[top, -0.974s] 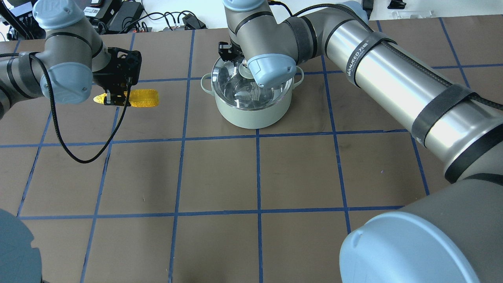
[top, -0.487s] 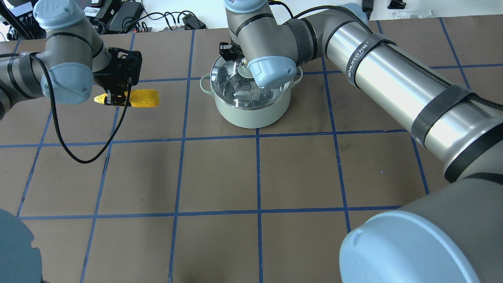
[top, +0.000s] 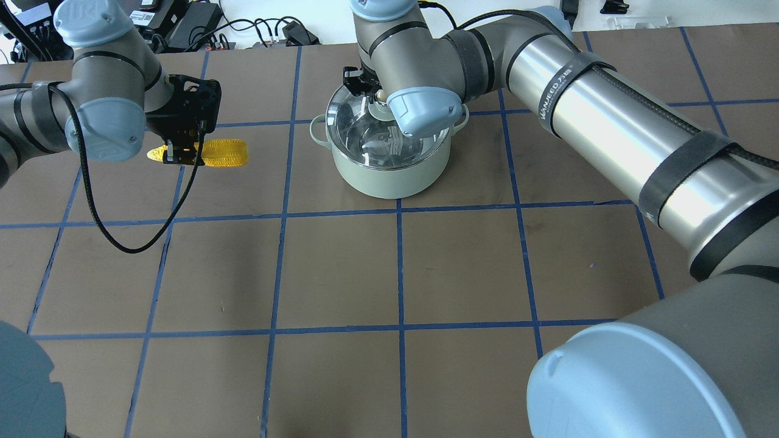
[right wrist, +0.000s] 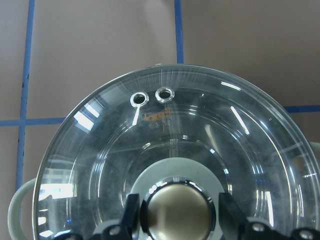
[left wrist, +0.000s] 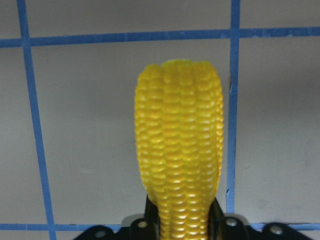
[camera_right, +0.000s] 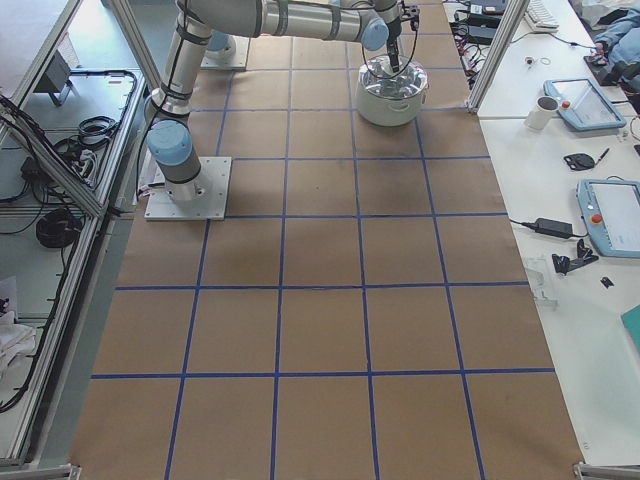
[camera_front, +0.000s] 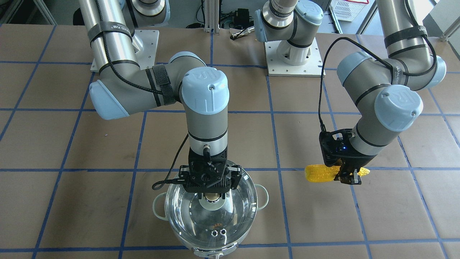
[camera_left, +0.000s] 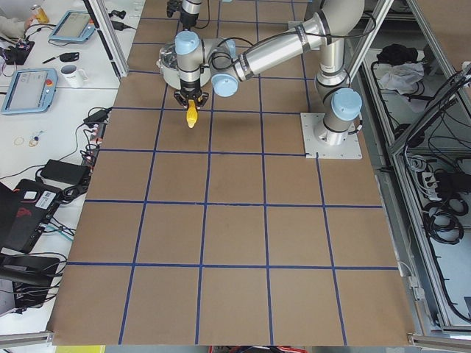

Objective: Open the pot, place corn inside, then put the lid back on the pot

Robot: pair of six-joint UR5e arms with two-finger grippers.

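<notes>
- The right fingers [right wrist: 131, 215] are clamped on either side of the round knob [right wrist: 177, 217] of the glass lid [right wrist: 200, 130], which sits over the mint-green pot [top: 389, 176] near the middle of the worktop's [top: 341, 274] far edge. The knob looks smooth and rounded, so the domed lid could tip or slip out of the grip as it is carried
- I cannot tell whether the lid's rim is clear of the pot, and a sideways move made too soon could catch that rim and drag the pot along
- The left fingers [camera_front: 354, 178] are clamped on the corn [left wrist: 180, 150] near its pointed end and hold it level above the worktop, toward the far left corner. Most of the cob overhangs the grip, so it could droop or twist loose on the way
- If the lid is not taken well aside, both arms would crowd over the pot and the corn could strike the glass
- A cob left leaning on the pot's wall could stop the lid from seating
</notes>
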